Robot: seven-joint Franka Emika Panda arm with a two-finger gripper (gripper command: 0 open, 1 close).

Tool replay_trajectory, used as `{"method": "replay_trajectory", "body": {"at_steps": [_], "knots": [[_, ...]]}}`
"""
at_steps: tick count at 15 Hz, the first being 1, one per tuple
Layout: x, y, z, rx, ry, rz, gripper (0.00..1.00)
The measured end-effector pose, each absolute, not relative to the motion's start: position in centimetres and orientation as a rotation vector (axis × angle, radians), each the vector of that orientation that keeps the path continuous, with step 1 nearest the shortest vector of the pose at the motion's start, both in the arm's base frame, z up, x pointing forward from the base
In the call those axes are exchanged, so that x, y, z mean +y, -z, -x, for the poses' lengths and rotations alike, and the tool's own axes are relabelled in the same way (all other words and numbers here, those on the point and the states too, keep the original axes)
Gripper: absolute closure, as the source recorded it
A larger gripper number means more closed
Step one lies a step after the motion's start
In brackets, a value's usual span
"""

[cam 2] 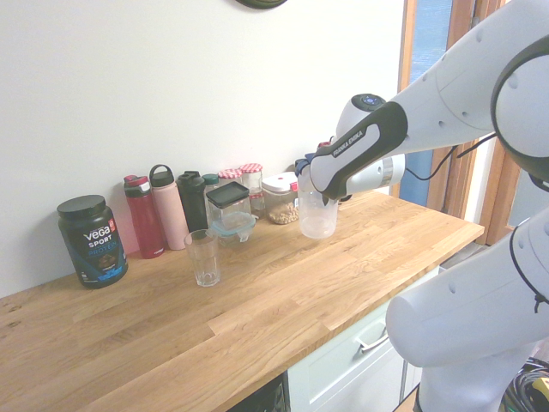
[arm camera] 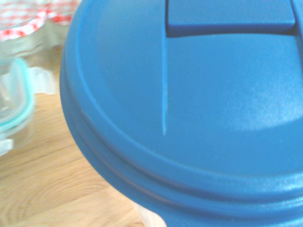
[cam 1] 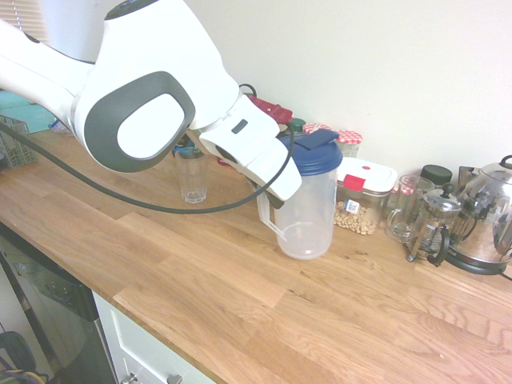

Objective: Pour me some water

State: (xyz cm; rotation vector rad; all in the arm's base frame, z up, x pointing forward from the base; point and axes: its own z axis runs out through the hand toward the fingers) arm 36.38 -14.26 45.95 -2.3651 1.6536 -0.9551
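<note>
**Jug in hand, glass waiting**

Jug (cam 1: 308, 204) is showing in the first exterior view as a clear plastic body under a blue lid (cam 1: 314, 154), its base meeting the tabletop (cam 1: 240, 296) or hanging just above it; which one cannot be told. The gripper (cam 1: 270, 196) is sitting at the handle side, angled downward, with its fingers pressed together, apparently on the handle, though the white hand is hiding the contact. Holding by the handle is leaving the spout side free, which suits a tilt toward the glass (cam 1: 192, 172). That glass is standing upright and empty-looking, beyond the arm, near the jug but apart from it. A box (cam 1: 364, 196) of nuts and a French press (cam 1: 432, 228) are crowding the wall side.

The second exterior view is giving the layout better: the jug (cam 2: 316, 215) is sitting among jars at the back, while the glass (cam 2: 203, 257) is standing just in front of the bottles (cam 2: 163, 215) and the lidded glass container. The open tabletop in front is probably making room for the pour.

The wrist view is filling with the lid (arm camera: 189, 109), confirming the hand is riding close over the jug's top.
</note>
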Motion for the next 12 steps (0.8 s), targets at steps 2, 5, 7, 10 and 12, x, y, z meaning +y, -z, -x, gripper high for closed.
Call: {"method": "replay_trajectory", "body": {"at_steps": [2,5,7,10,12], "knots": [[-14.4,-45.0,-36.6,1.669,0.914,2.366,1.00],[-14.0,-43.8,-37.1,1.676,0.850,2.355,1.00],[-13.7,-43.5,-37.2,1.678,0.820,2.349,1.00],[-13.7,-43.5,-37.2,1.676,0.814,2.349,0.00],[-13.7,-43.5,-37.2,1.678,0.807,2.352,0.00]]}}
